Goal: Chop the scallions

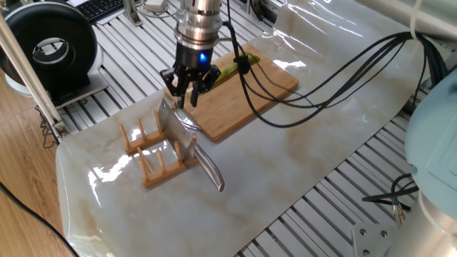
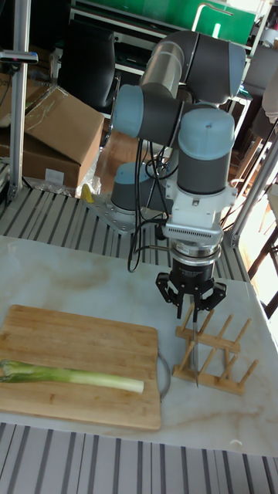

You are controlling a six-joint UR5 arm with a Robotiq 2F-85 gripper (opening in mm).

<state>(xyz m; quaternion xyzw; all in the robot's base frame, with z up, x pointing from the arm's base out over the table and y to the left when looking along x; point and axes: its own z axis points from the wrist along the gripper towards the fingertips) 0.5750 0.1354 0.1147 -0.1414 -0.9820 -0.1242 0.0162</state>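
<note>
A whole scallion (image 1: 227, 70) lies along the far side of the bamboo cutting board (image 1: 246, 100). In the tall fixed view the scallion (image 2: 73, 376) shows pale green with a whitish end, resting on the board (image 2: 77, 340). A silver knife (image 1: 187, 139) stands on edge in a wooden rack (image 1: 151, 158), its handle pointing toward the near side. My gripper (image 1: 183, 91) hangs open beside the board, just above the knife's blade and empty. From the other side, the gripper (image 2: 193, 307) sits directly over the knife (image 2: 198, 351) in the rack (image 2: 220, 356).
A black round device (image 1: 46, 46) and a keyboard (image 1: 100, 7) sit at the back left. Black cables (image 1: 321, 68) loop above the board's right side. A glossy marble-pattern sheet (image 1: 300, 150) covers the table. Cardboard boxes (image 2: 54, 131) stand behind.
</note>
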